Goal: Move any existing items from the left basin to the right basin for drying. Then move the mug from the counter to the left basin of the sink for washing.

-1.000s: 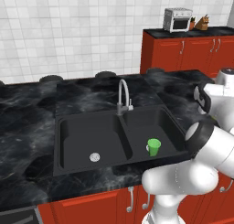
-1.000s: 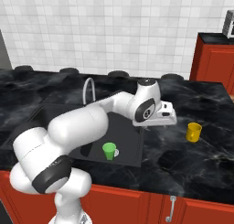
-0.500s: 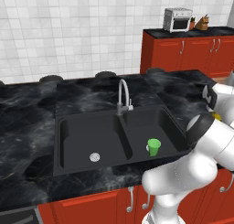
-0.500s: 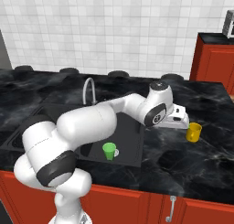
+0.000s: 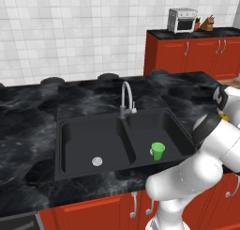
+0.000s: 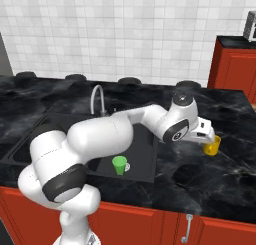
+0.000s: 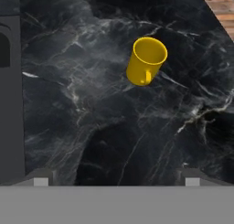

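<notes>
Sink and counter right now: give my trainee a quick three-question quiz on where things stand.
1. True or false: the green cup stands in the narrower right basin.
2. The yellow mug is: A) in the left basin, B) upright on the counter, C) held in the gripper.
3. Fill in: the gripper, beside the mug, has its jaws ____.

Key: 1 true; 2 B; 3 open.
</notes>
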